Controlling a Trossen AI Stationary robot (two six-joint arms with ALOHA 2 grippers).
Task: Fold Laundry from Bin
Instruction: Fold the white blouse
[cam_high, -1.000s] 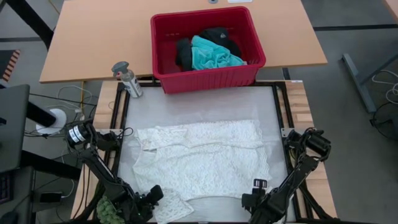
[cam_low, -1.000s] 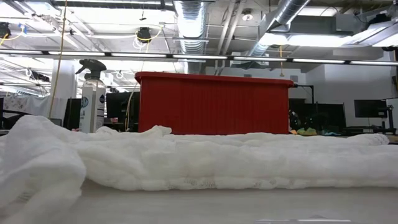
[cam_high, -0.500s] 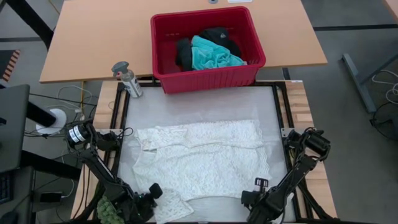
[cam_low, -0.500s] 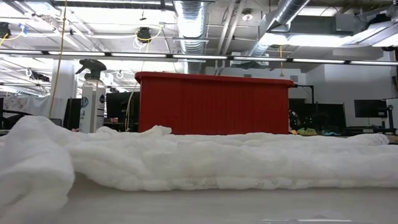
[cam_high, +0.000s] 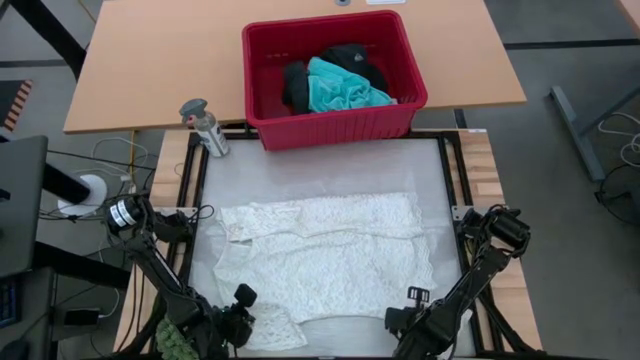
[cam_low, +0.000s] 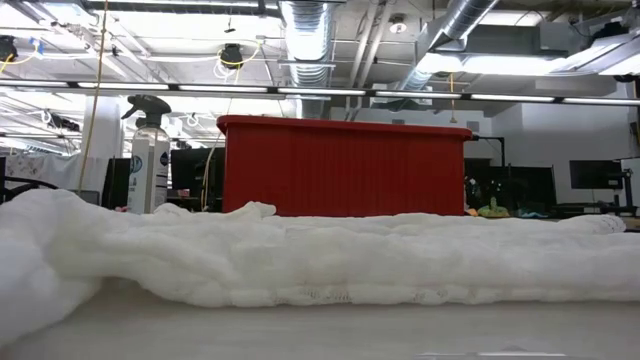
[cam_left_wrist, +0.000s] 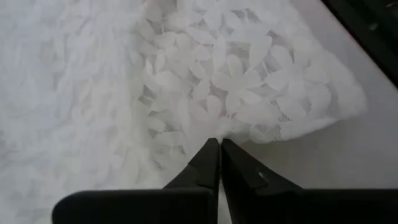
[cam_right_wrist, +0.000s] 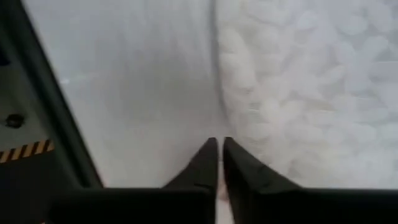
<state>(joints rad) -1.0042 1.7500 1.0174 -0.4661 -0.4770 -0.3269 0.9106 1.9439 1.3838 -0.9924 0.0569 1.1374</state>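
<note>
The white lacy top lies spread flat on the pale work surface and stretches across the low view. My left gripper is shut at the top's near-left corner, my right gripper at its near-right edge. The red bin stands past the far edge; a turquoise shirt and black clothing lie inside. My left gripper pinches the lacy top's edge between its two fingertips, slanting down from the near-left. The lace gathers into small puckers at the tips; the rest lies flat on the surface. My right gripper meets the top's edge from above, pointing down. The fingertips stand almost together and hide the place of contact. The cloth beside them lies flat.
A spray bottle stands at the far left, beside the bin. Dark frame rails run along both sides of the work surface. Bare surface lies between the top and the bin. A wooden table carries the bin.
My left gripper has rolled about its wrist at the top's near-left corner. In the low view the thick bulge of cloth at the near left has sunk and drawn flatter. The rest of the top has stayed where it was.
</note>
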